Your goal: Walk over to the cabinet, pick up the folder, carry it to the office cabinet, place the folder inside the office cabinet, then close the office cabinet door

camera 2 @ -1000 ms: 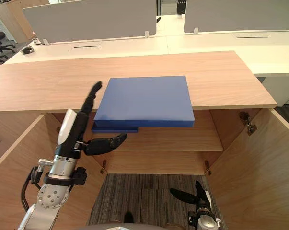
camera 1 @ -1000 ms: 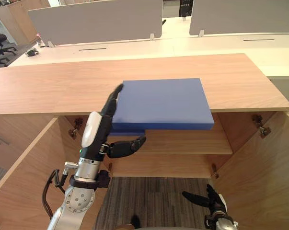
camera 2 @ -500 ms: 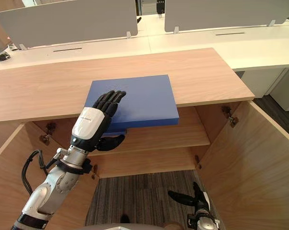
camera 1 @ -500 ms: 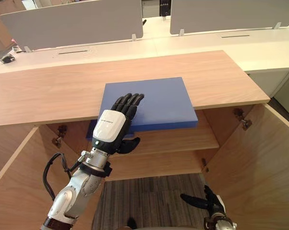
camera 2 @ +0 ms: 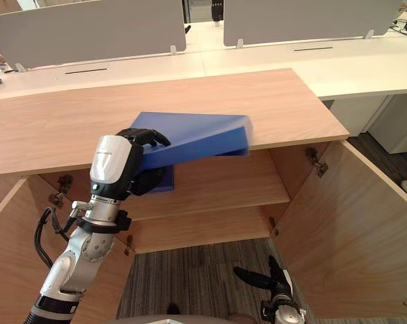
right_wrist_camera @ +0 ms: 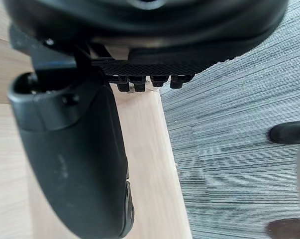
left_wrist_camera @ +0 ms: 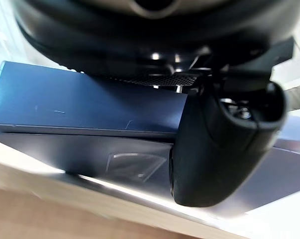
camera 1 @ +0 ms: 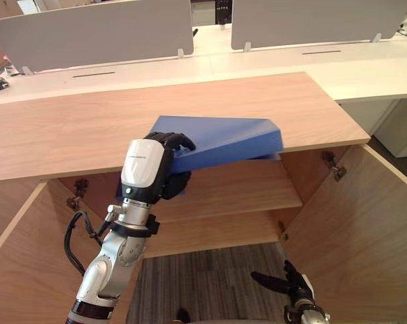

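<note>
Left eye view, folder point(camera 1: 223, 138), cabinet point(camera 1: 68, 128), desks point(camera 1: 365, 67) behind

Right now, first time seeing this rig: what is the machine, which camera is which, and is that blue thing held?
It is a two-legged humanoid robot with silver-grey arms and dark fingered hands. The two wide pictures come from a stereo camera on its head, looking down; the two close ones from cameras on its wrists. In front stands a wooden cabinet with both doors open and a shelf inside. The blue thing is a folder, tilted at the front edge of the cabinet's top. The left hand is curled round its near left corner, fingers on top, thumb underneath. The right hand hangs low over the carpet, open and empty.
</note>
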Tool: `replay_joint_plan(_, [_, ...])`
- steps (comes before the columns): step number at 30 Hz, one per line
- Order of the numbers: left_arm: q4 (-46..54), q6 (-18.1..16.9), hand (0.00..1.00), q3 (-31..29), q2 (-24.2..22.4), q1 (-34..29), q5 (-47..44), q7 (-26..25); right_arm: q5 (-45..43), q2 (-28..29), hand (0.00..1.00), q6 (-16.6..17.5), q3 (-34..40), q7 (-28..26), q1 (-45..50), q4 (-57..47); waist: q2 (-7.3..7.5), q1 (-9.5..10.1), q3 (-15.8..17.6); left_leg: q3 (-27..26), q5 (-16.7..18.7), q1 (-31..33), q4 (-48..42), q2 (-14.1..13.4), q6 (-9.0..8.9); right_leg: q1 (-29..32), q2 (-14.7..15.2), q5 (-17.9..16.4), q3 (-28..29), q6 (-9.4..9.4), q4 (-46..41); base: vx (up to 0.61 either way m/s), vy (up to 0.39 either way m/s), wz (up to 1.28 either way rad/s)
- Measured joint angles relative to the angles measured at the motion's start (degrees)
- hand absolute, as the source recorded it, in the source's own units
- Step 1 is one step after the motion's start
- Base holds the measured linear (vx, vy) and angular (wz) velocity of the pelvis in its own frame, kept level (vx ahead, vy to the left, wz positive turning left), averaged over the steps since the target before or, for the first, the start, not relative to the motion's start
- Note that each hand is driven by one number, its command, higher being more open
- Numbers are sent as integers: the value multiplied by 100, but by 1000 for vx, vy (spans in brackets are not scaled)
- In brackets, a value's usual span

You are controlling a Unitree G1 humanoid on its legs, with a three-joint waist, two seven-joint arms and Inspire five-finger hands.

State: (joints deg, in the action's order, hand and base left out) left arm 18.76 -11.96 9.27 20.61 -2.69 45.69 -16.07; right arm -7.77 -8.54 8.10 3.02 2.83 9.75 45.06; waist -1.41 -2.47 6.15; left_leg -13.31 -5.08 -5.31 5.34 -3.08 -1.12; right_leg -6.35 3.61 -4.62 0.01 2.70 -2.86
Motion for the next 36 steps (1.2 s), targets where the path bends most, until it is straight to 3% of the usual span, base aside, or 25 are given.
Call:
replay_joint_plan(6, [797,-351,0,187,-469,-477,-950,281,-347,247,100,7,172,90,250,-1414,3,-19,-2,-17,-1,30,-25,6,2,39,-27,23,19,15,-7,0,-2,-2])
replay_joint_plan(12, [1356,-542,0,-2,-1064,-1156,-4055,529,-909,873,100,266,647,320,637,-4046,4,-14,-3,-21,5,59,-26,8,12,74,-27,33,32,27,-6,0,0,0])
replay_joint_plan(18, [1705,-490,0,-443,-1233,-1708,-7303,1407,-1423,788,100,544,788,270,593,-6283,25,1,-11,-70,19,78,-28,8,30,115,-28,41,90,38,-2,11,-4,-4])
replay_joint_plan(19, [1704,-480,0,-442,-1230,-1723,-7412,1453,-1469,764,100,561,778,244,569,-6346,26,3,-11,-71,19,78,-28,8,30,115,-27,42,92,40,-2,7,-5,-4])
replay_joint_plan(23, [1697,-156,0,-280,-968,-1837,-8567,2091,-1862,79,100,662,351,-174,-111,-6555,53,-2,-29,-119,23,69,-27,9,35,130,-27,65,144,63,-2,-8,-2,-6])
replay_joint_plan(28, [1588,66,0,76,-345,-1855,-8876,2736,-2023,-888,100,661,-573,-722,-801,-6525,47,23,-35,-119,19,69,-27,14,38,131,-23,76,145,70,-3,0,0,0])
replay_joint_plan(35, [1225,46,0,82,34,-1868,-9407,2796,-2269,-1985,100,629,-1058,-816,-1265,-5905,46,122,-58,-90,11,65,-26,21,46,110,-17,80,116,73,-4,0,-1,1])
replay_joint_plan(36, [1184,34,0,69,154,-1868,-9433,2790,-2332,-2227,0,597,-1258,-829,-1376,-5745,45,123,-60,-84,9,66,-26,22,48,106,-17,80,110,73,-4,0,0,0])
